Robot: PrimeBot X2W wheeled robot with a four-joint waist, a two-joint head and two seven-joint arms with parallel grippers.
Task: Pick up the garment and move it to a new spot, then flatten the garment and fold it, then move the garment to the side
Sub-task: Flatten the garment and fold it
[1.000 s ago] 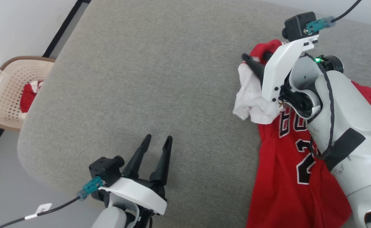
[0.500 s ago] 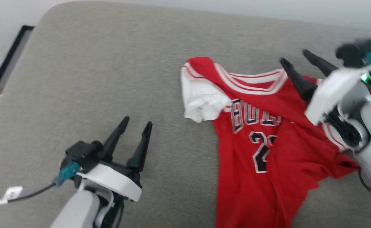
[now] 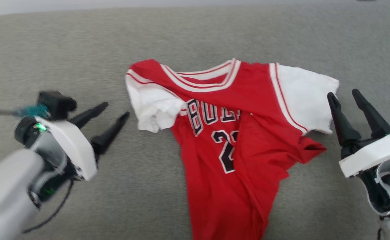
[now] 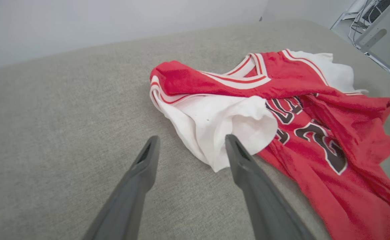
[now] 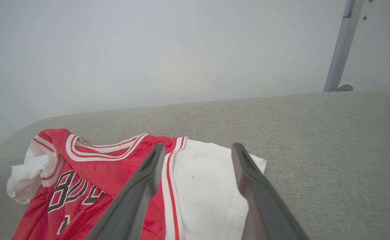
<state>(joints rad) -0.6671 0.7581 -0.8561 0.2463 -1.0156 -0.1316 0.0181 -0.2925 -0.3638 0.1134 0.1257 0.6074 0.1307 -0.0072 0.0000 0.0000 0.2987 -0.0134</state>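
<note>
Since a second before, the right gripper (image 3: pixel 342 93) had let go of the garment (image 3: pixel 234 140) and drawn off to one side. Its two fingers stood wide apart with nothing between them, their tips just short of the flat white sleeve (image 3: pixel 304 96) and clear of it. The left gripper (image 3: pixel 116 109) also had its fingers spread and empty, pointing toward the crumpled white sleeve (image 3: pixel 155 110) a little beyond its tips.

The garment lay between the two grippers on the grey cushion (image 3: pixel 81 50), front side up. Its striped collar (image 3: pixel 201 80) was on the far side, and the black lettering and number showed. The red body was wrinkled and skewed.

From the left wrist, the crumpled sleeve's edge sat just ahead of the fingertips. From the right wrist, the flat sleeve showed in the gap between the fingers, beyond them.
</note>
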